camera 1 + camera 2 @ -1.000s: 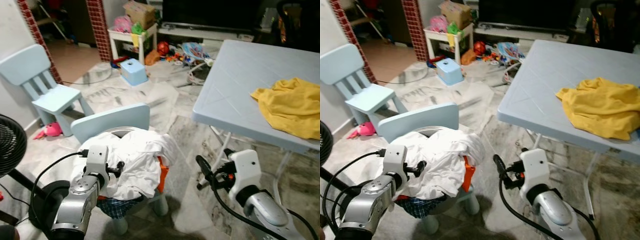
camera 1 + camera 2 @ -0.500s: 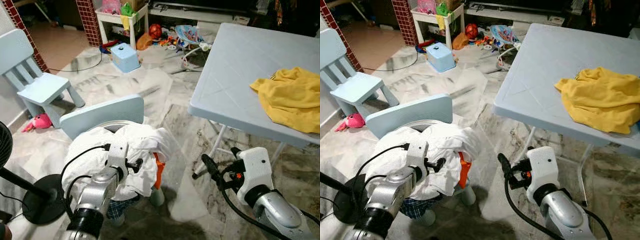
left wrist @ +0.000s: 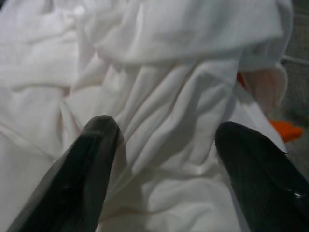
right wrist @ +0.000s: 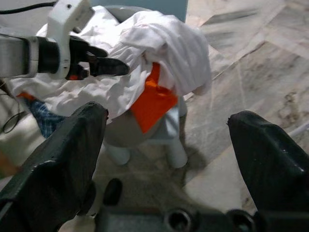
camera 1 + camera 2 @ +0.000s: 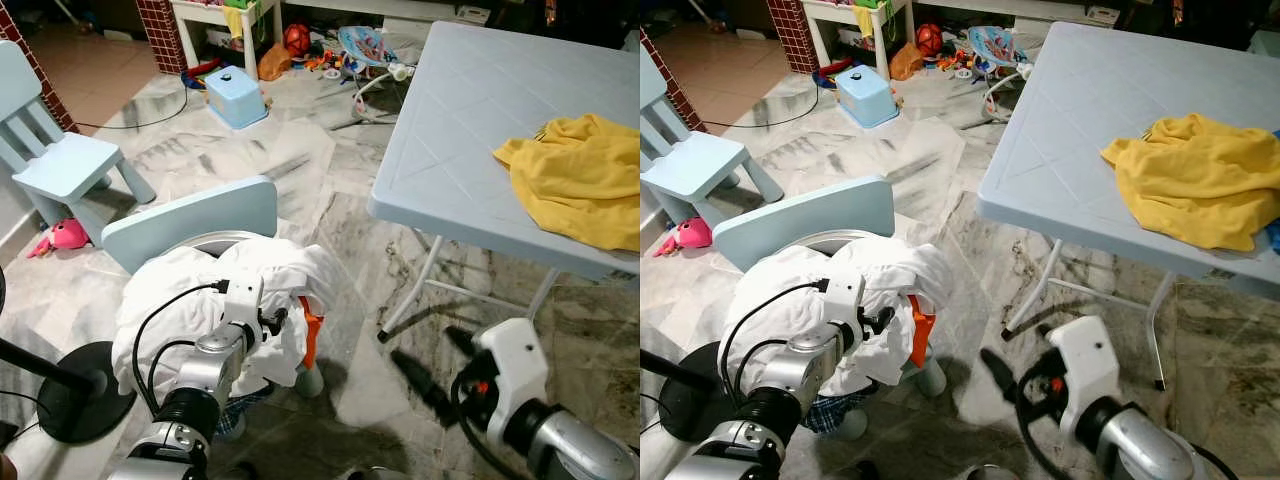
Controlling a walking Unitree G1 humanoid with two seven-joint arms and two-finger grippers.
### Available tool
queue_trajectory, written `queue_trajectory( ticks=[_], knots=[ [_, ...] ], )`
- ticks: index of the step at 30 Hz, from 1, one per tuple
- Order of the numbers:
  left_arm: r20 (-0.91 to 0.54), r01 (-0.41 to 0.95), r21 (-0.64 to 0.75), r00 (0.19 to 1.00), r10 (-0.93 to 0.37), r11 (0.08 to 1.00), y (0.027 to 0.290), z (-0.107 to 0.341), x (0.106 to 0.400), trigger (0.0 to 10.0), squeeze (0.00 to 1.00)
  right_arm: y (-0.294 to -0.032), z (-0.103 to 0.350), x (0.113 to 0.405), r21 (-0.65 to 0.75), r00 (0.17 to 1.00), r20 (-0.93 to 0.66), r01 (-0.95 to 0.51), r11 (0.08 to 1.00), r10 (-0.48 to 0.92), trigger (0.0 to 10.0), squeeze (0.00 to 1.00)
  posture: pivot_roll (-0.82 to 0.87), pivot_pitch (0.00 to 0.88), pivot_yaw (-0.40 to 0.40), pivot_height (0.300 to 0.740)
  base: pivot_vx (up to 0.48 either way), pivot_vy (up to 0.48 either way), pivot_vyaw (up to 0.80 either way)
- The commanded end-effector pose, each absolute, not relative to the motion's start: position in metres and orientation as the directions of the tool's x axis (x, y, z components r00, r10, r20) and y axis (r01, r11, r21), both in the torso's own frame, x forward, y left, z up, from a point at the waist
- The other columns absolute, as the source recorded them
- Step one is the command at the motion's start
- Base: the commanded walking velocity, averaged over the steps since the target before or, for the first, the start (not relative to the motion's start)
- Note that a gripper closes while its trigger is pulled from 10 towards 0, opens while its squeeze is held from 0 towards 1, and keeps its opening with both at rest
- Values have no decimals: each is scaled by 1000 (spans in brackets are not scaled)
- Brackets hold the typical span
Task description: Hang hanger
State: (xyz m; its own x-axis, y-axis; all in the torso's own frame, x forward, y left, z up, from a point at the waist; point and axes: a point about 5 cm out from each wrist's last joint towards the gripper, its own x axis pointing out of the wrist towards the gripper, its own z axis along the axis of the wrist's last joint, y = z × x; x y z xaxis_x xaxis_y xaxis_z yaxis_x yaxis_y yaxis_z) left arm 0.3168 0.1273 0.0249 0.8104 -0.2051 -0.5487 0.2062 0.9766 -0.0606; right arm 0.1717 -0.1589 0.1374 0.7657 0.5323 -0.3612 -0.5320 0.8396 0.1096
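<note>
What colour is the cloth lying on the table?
Yellow; the cloth on the table shows best in the right eye view.

An orange piece of cloth pokes out from under the white clothes pile [image 5: 190, 300] on the chair.

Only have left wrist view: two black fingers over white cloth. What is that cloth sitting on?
Observer: The white cloth is heaped on a small light-blue chair, with orange fabric and blue checked fabric poking out below.
Operator: Is the left pincer on the pile?
Observer: The left pincer is open, its tips at the pile's right flank, just above the orange piece.
Operator: Right arm?
Observer: The right pincer is open, low over the marble floor, right of the chair.
Operator: Anything else nearby?
Observer: A yellow cloth lies on the light-blue table.
</note>
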Motion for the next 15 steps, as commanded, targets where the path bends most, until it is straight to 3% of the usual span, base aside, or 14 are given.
queue_trajectory(
  ticks=[1,15],
  knots=[
    [-558,200,-64,805,-201,978,128,22,316,0,0,-156,140,169,111,748,-361,-559,822,557,10000,0,-317,184,-13,740,0,0,0],
    [-591,159,-29,793,-145,987,142,19,321,0,0,-160,140,171,78,750,-388,-553,829,536,10000,0,-329,177,3,740,0,0,0]
  ],
)
